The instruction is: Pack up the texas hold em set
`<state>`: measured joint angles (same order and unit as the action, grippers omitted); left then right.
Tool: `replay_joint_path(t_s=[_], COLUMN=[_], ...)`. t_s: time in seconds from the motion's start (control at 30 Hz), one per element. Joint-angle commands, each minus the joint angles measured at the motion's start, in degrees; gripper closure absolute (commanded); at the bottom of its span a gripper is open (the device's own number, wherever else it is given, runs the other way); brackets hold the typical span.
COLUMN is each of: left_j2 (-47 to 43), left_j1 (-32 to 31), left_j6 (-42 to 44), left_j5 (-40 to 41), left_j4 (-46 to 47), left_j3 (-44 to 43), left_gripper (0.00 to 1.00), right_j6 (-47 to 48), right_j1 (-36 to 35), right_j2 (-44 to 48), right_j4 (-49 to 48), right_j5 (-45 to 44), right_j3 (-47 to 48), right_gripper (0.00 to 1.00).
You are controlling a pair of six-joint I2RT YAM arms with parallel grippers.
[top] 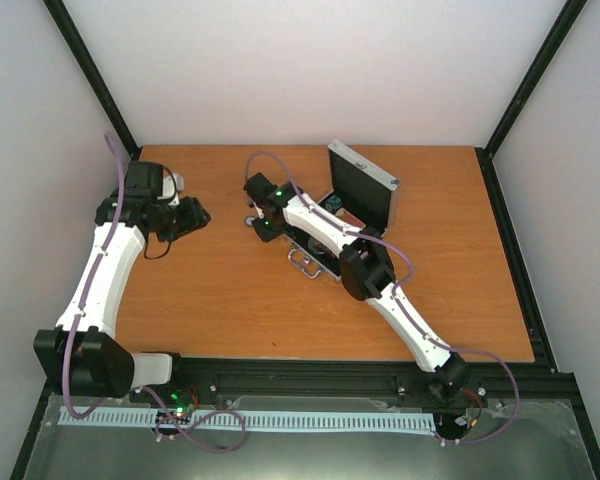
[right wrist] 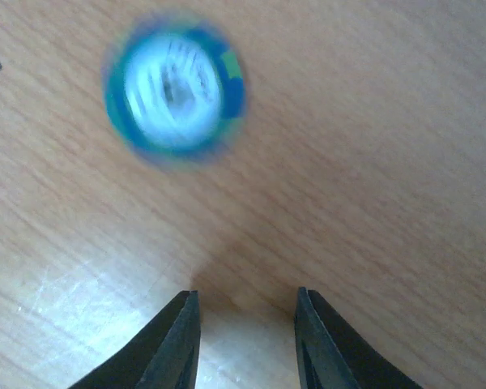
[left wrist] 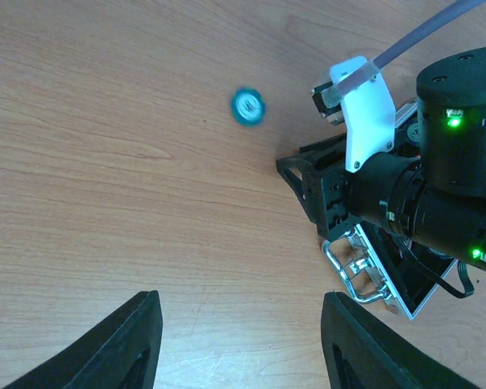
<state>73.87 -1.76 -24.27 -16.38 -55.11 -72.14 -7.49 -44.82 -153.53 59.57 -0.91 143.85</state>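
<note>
A blue-rimmed poker chip (right wrist: 175, 87) with a white centre lies blurred on the wooden table, just beyond my right gripper (right wrist: 247, 336). That gripper's jaws stand narrowly apart over bare wood, with nothing between them. In the left wrist view the same chip (left wrist: 248, 106) sits left of the right arm's wrist (left wrist: 437, 186). The silver case (top: 365, 185) stands open at the table's middle, lid raised and its base mostly hidden under the right arm. Its metal handle (left wrist: 358, 271) faces the table's front. My left gripper (left wrist: 239, 340) hangs open above bare table, well left of the case.
The left arm (top: 105, 265) reaches up the table's left side. The right arm (top: 380, 280) crosses diagonally over the case. A black frame (top: 330, 375) borders the table's near edge, and white walls enclose the other sides.
</note>
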Motion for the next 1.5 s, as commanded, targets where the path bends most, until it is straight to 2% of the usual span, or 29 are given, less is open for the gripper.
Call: replay_joint_path(t_s=[0.0, 0.13, 0.3, 0.33, 0.37, 0.4, 0.43, 0.57, 0.63, 0.7, 0.77, 0.87, 1.0, 1.2, 1.47], left_j2=[-1.49, -1.78, -1.93, -1.55, -0.78, 0.41, 1.56, 7.10, 10.19, 13.72, 16.68, 21.84, 31.49, 43.07, 52.77], left_j1=[-0.52, -0.60, -0.48, -0.45, -0.44, -0.50, -0.54, -0.46, -0.51, -0.47, -0.57, -1.26, -4.29, -5.53, -6.06], left_j6=[-0.05, 0.35, 0.29, 0.39, 0.68, 1.49, 2.13, 3.54, 4.76, 6.15, 6.81, 7.93, 10.61, 11.92, 12.76], left_j5=[-0.98, -0.85, 0.54, 1.05, 1.28, 1.34, 1.49, 6.13, 7.16, 7.02, 7.19, 7.93, 9.87, 10.24, 13.05], left_j4=[0.92, 1.05, 1.10, 1.37, 1.52, 1.44, 1.37, 1.03, 0.94, 1.23, 1.87, 1.84, -1.09, -2.87, -5.09], left_j3=[-0.11, -0.03, 0.34, 0.78, 1.07, 1.07, 0.85, -2.56, -6.09, -8.74, -10.96, -14.36, -20.14, -28.67, -38.29], left_gripper=[0.44, 0.44, 0.42, 0.41, 0.36, 0.26, 0.22, 0.19, 0.12, 0.08, 0.05, 0.05, 0.09, 0.13, 0.15], right_j6=[-0.29, -0.99, -1.54, -1.71, -1.85, -1.94, -1.89, -2.58, -2.42, -1.68, -1.01, -0.76, -0.68, -1.11, -1.06], right_j1=[-2.25, -3.11, -3.35, -3.35, -3.35, -3.35, -3.35, -3.27, -3.17, -3.06, -2.80, -2.56, -2.47, -2.31, -0.44], right_j2=[-1.17, 1.83, 5.66, 6.54, 7.36, 8.42, 9.72, 15.65, 19.35, 23.06, 26.64, 30.45, 37.13, 46.06, 50.43], right_j4=[6.51, 6.39, 6.41, 6.43, 6.54, 6.53, 6.28, 5.62, 5.67, 6.09, 7.32, 9.80, 10.25, 10.67, 10.93], right_j5=[0.96, 0.41, -2.31, -3.05, -3.80, -4.25, -4.54, -7.15, -8.29, -10.26, -12.18, -15.49, -18.59, -19.89, -20.31], right_j3=[-3.04, -6.14, -6.62, -6.19, -5.64, -5.29, -4.93, -4.16, -4.19, -4.55, -4.80, -5.55, -10.78, -16.19, -21.16], right_gripper=[0.69, 0.72, 0.68, 0.64, 0.55, 0.50, 0.45, 0.19, 0.09, 0.01, 0.00, 0.00, 0.00, 0.00, 0.00])
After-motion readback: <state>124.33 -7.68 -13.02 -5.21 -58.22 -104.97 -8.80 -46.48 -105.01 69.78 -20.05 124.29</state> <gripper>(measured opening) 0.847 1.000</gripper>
